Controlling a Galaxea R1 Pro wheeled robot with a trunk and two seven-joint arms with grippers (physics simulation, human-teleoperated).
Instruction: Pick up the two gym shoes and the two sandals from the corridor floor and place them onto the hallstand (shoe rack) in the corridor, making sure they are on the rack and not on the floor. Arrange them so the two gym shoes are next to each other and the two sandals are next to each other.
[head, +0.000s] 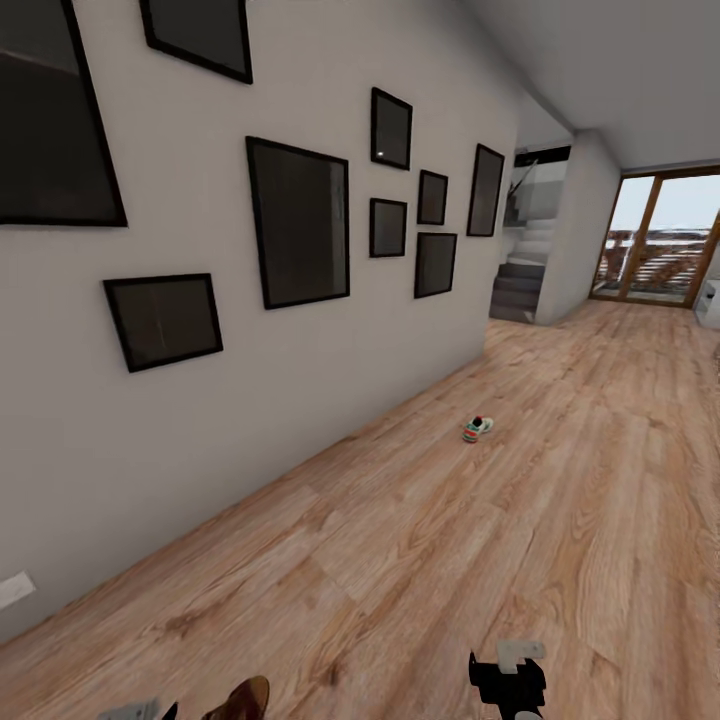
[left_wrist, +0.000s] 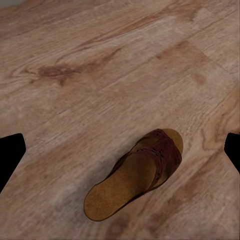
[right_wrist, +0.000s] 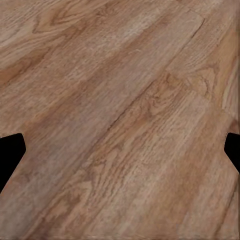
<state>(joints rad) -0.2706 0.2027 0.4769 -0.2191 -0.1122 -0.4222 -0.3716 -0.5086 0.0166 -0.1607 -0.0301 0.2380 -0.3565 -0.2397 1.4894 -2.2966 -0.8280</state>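
Wood-plank corridor floor (head: 560, 520) carries one sandal (left_wrist: 136, 173) beneath the left claw (left_wrist: 120, 150), spread wide, empty; right claw (right_wrist: 120, 150) likewise; gym shoe (head: 477, 429) lies well apart

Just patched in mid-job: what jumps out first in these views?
A lone gym shoe sits far ahead on the corridor floor, out in the open beside a grey wall hung with dark picture frames. Closer in, a brown sandal lies on the planks under the left gripper, whose jaws are spread wide. The right gripper is also open, over bare planks.
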